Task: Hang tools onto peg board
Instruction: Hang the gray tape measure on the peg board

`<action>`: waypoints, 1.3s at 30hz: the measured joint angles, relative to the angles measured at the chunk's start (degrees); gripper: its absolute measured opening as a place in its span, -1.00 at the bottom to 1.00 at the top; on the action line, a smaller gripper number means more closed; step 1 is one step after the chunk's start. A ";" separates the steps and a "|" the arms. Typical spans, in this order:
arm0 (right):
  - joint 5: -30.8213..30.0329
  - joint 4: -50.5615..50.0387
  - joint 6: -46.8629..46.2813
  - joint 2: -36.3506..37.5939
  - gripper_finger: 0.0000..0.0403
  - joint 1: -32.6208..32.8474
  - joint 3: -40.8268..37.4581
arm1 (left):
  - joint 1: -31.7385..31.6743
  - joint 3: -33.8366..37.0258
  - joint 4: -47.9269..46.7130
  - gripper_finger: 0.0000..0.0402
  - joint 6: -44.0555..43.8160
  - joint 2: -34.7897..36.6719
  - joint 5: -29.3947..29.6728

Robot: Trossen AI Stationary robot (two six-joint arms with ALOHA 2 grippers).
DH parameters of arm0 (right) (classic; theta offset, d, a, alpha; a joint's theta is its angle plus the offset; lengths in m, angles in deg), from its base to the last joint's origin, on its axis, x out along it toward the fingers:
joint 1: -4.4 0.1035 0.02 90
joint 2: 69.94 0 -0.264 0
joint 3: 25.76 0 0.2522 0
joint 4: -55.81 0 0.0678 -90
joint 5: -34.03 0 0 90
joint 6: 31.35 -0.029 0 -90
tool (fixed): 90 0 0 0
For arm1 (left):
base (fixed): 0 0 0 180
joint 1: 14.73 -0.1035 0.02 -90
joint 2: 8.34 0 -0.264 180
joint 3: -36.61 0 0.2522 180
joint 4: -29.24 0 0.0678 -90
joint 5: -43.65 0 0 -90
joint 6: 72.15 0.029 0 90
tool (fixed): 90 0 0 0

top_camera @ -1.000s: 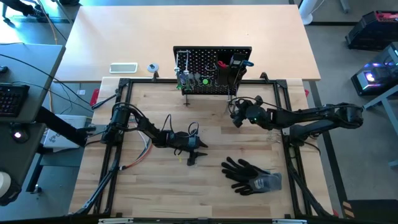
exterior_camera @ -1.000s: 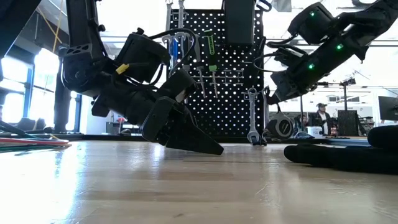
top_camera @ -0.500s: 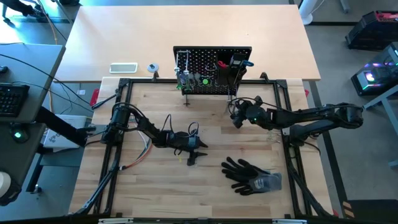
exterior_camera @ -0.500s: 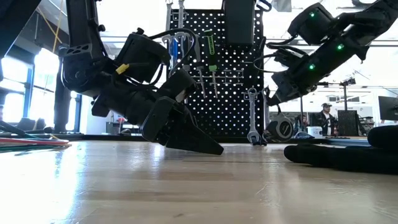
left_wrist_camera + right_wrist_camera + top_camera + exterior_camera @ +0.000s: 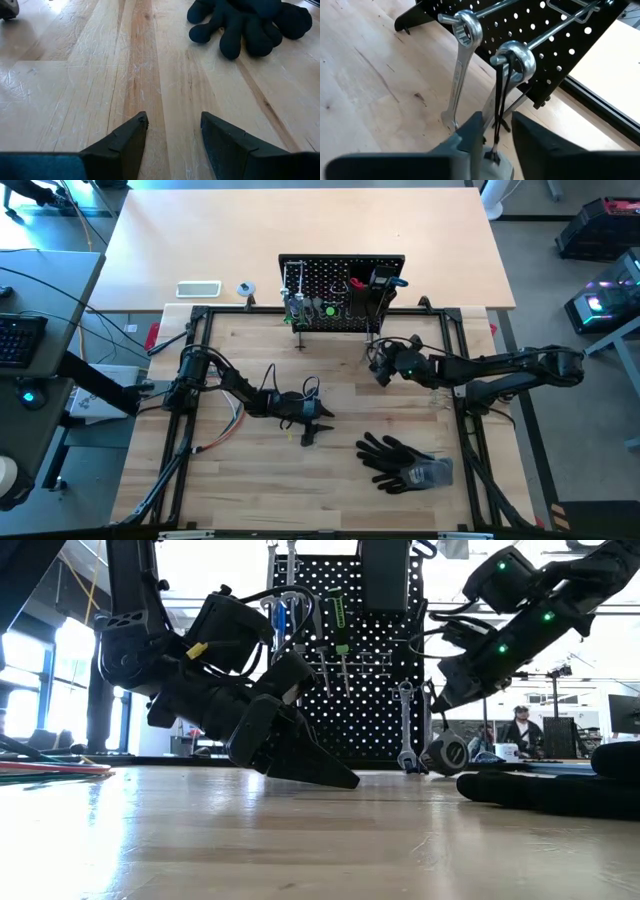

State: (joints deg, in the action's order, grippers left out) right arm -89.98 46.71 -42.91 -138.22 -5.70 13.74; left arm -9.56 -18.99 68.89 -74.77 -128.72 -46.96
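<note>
Wrenches (image 5: 461, 70) are hung on peg board (image 5: 555, 45) hooks. Stiff, slick steel, best gripped mid-shank. Right tool (image 5: 495, 131) is seen slightly parted around the black cord loop of a grey item. Left tool (image 5: 172, 135) is spread, empty, well away from the board.

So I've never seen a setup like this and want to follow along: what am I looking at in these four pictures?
Two robot arms work at a wooden table. One camera looks straight down, one sits at table height, and one rides on each wrist. At the back stands a black peg board with tools hung on it. Black gloves lie near the front. The left gripper rests low over bare wood, open and empty. The right gripper is at the board, its fingers either side of the black cord loop of a grey item hanging on a peg with a silver wrench, beside another wrench.
</note>
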 joint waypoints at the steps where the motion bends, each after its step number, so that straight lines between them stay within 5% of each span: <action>1: 0.01 -0.26 -0.17 0.01 -0.48 0.01 0.00 | 0.01 0.00 0.00 -0.10 -0.12 0.00 0.01; 10: -0.08 -2.46 -1.47 0.01 -0.23 1.01 0.00 | 0.10 -0.04 -0.32 -0.10 -0.76 0.00 -0.01; 39: -5.10 -9.81 -7.78 0.25 -0.22 8.65 0.02 | 0.26 -0.04 -0.81 -0.10 -3.18 0.00 -0.31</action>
State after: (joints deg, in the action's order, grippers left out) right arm -95.08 36.90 -50.70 -137.97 2.95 13.76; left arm -9.30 -19.04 68.08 -77.95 -128.72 -47.27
